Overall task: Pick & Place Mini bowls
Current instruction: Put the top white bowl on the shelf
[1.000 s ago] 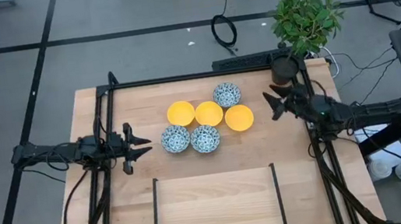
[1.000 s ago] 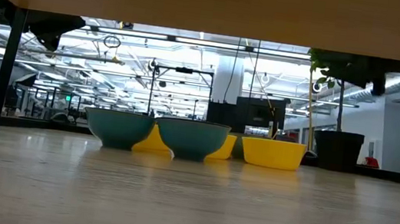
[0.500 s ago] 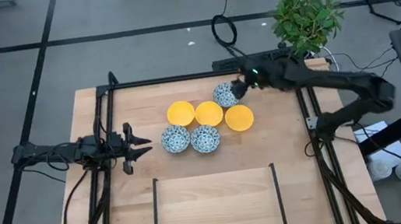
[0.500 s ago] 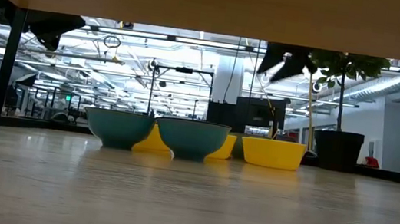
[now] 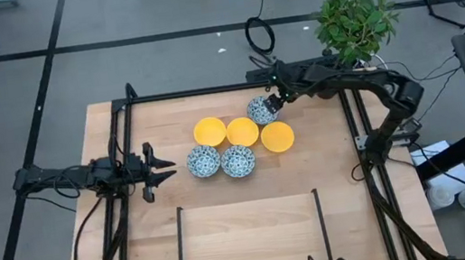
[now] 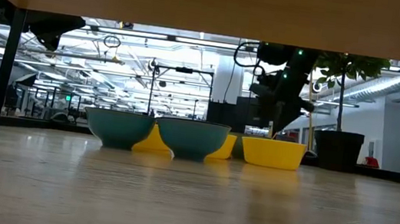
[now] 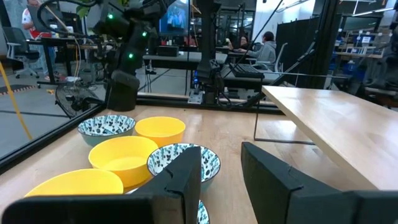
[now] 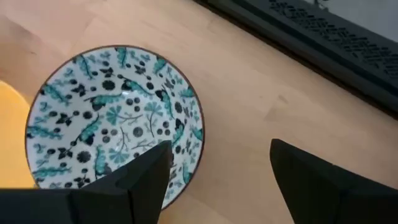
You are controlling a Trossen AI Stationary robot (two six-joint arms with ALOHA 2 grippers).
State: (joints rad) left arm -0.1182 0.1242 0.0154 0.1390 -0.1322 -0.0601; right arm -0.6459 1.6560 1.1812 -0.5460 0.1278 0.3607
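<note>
6 mini bowls sit in a tight cluster near the middle of the bench (image 5: 140, 252), toward its far edge. 3 are yellow: one (image 5: 209, 131) on the left, one (image 5: 242, 131) in the centre, one (image 5: 277, 136) on the right. 3 are patterned: two (image 5: 203, 161) (image 5: 238, 160) side by side on the near side of the cluster, and a third bowl (image 5: 260, 111) at the far right, touching the centre yellow one.

The right hand (image 5: 272, 103) reaches in from the far right corner and hangs over that third bowl's right rim. Its fingers are spread apart, one (image 8: 134, 180) over the bowl's inside, the other (image 8: 314, 180) outside over bare wood, and they hold nothing.

The left hand (image 5: 158, 170) waits near the left edge, just beside the nearest patterned bowl, its fingers parted and holding nothing.

A potted plant (image 5: 352, 22) stands at the far right corner.
</note>
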